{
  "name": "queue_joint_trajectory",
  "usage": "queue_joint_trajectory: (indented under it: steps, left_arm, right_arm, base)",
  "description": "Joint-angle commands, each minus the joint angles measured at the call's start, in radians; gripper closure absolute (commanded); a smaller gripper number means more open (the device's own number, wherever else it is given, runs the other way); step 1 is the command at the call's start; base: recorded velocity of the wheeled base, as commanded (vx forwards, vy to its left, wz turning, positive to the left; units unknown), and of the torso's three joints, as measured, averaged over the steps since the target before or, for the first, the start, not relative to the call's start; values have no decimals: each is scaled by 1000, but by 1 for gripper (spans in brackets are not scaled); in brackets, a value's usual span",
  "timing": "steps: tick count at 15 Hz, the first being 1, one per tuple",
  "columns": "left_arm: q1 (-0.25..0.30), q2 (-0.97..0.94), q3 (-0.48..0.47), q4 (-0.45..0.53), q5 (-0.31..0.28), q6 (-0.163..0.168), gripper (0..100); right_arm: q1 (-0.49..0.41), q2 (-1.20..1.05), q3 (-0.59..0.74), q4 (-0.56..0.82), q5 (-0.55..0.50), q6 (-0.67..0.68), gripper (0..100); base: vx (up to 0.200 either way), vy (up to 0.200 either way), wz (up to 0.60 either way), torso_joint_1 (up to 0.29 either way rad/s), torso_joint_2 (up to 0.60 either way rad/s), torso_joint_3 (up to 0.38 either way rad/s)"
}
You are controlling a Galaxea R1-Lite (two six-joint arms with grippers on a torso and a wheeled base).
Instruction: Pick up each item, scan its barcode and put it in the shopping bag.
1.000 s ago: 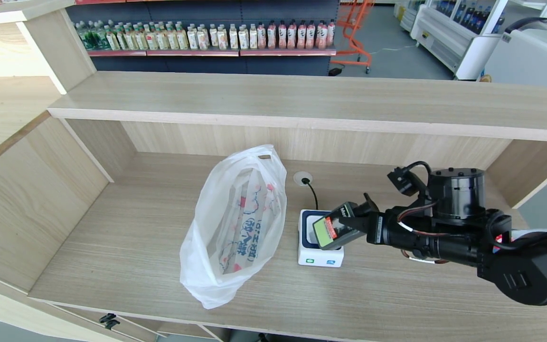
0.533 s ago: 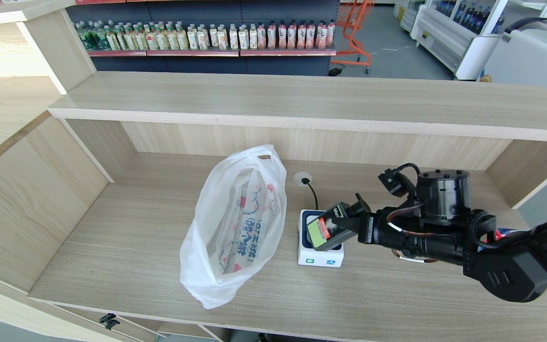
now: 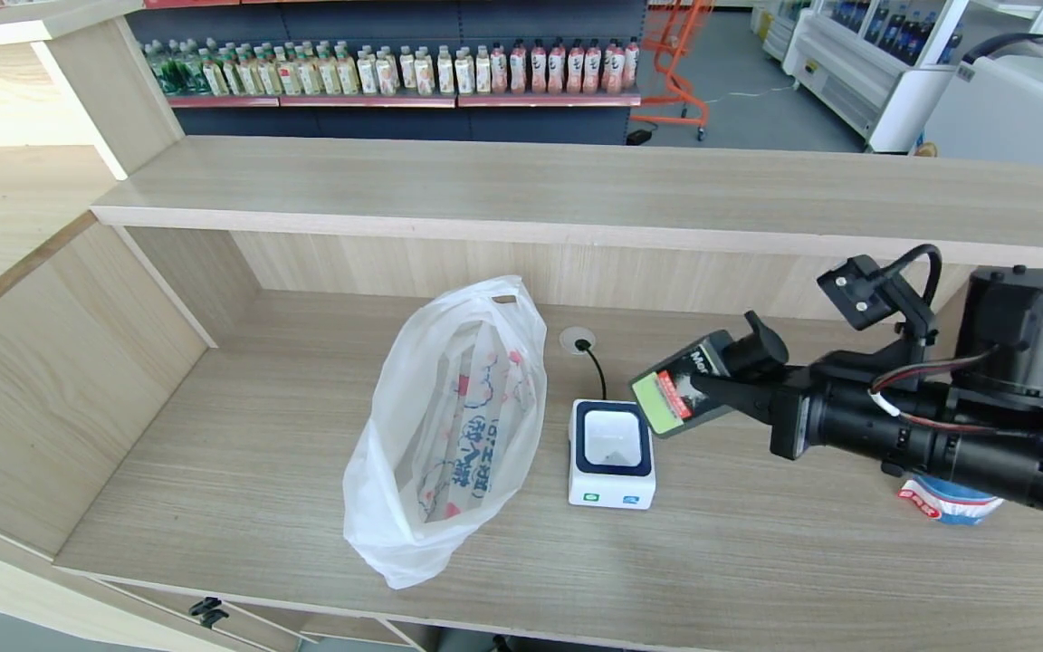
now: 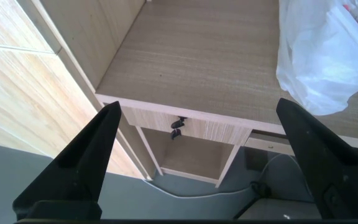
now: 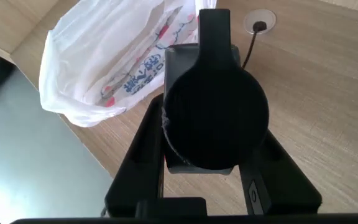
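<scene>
1. R gripper (image 3: pixel 712 380) is clamped on a small dark box (image 3: pixel 664 405), held in the air over the counter (image 3: pixel 757 561). It's just R of and beyond the scanner (image 3: pixel 612 453), not touching it.
2. Key relation: shopping bag (image 3: pixel 449 426) lies L of the box, w/ the scanner between them. Box's long axis follows the gripper line, green end pointing L and slightly down. Likely next move: carry it L, past the scanner, to the bag mouth.
3. Bag's long axis runs near-to-far and the opening faces up. Nothing is inside.
4. R arm is nearer. L gripper (image 4: pixel 194 155) has fingers spread, nothing held, off the near counter edge by the bag's near end.
5. Print: white lettering on the box's dark side, red strip on the green end; blue/red characters on the bag. All too small to read.
</scene>
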Motion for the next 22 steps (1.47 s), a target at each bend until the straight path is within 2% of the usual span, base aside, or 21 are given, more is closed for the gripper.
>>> queue_joint_trajectory:
  steps: [1, 4, 7, 14, 17, 20, 22]
  left_arm:
    - [0, 0, 0, 0, 0, 0, 0]
    - [0, 0, 0, 0, 0, 0, 0]
    - [0, 0, 0, 0, 0, 1, 0]
    - [0, 0, 0, 0, 0, 0, 0]
    - [0, 0, 0, 0, 0, 0, 0]
    - [0, 0, 0, 0, 0, 0, 0]
    - [0, 0, 0, 0, 0, 0, 0]
  right_arm:
    - [-39, -88, 72, 0, 2, -28, 100]
    - [-45, -96, 99, 0, 3, -23, 100]
    - [-39, -113, 96, 0, 3, 90, 100]
    - [-39, -123, 126, 0, 2, 123, 100]
    - [-39, -122, 124, 0, 2, 166, 100]
    - [-22, -116, 83, 8, 0, 324, 100]
    - [-16, -107, 75, 9, 0, 353, 100]
  base:
    - [0, 0, 0, 0, 0, 0]
    - [0, 0, 0, 0, 0, 0]
    - [0, 0, 0, 0, 0, 0]
    - [-29, 0, 0, 1, 0, 0]
    - [0, 200, 0, -11, 1, 7]
    - [0, 200, 0, 15, 6, 1]
    - [0, 200, 0, -2, -2, 5]
